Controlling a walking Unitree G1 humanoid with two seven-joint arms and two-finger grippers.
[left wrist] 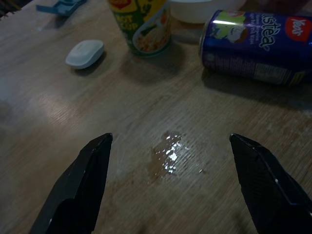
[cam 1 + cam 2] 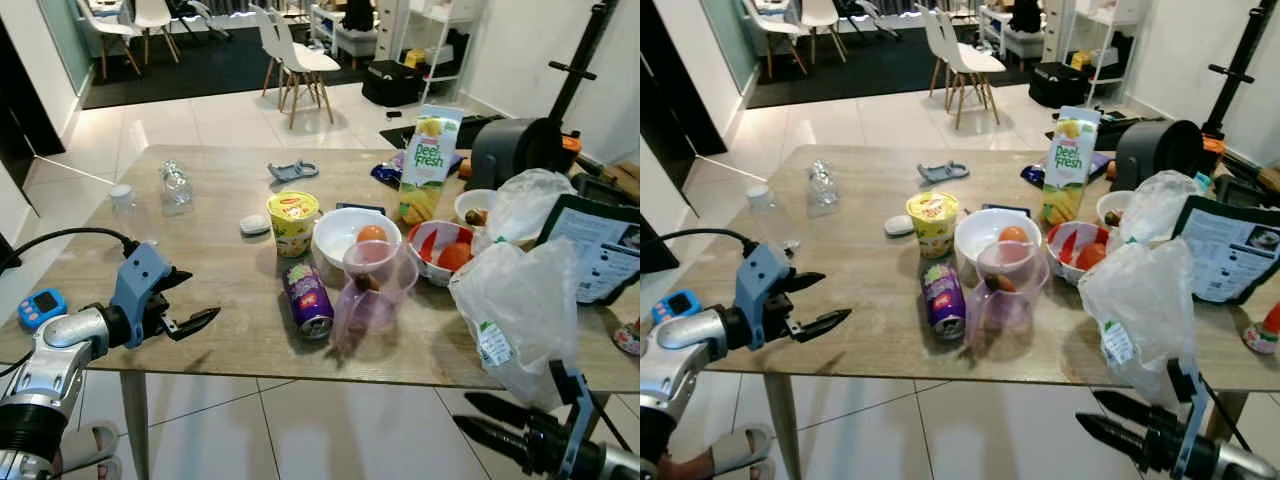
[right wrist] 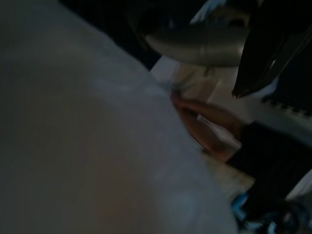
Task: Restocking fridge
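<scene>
1. The left tool [image 2: 190, 300] hovers over the counter [image 2: 220, 215] near its front-left corner, its two black fingers spread wide and holding nothing.
2. The right tool [image 2: 500, 422] hangs at about counter height, just in front of the front edge, near the front-right corner; its fingers look parted and empty.
3. The likely thing to restock, a purple tea can [image 2: 308, 298], lies on its side near the middle of the front edge, just beside a pink plastic jug [image 2: 368, 290]. A noodle cup [image 2: 293, 222] stands behind the can, and a juice carton [image 2: 428, 165] stands upright toward the back right.
4. Risk: the can lies on its side, so a nudge from one finger could roll it sideways along the front edge. It would also be easy to knock the jug beside it.
5. Risk: a white plastic bag [image 2: 520, 300] droops over the front-right edge; the right tool, rising, could snag it.
6. The left wrist view shows a small wet patch [image 1: 167, 155] on the wood between the fingers, which the head views barely show. A slick surface could let the can slide.
7. The head views alone give the whole layout; the right wrist view is dark and blurred.
</scene>
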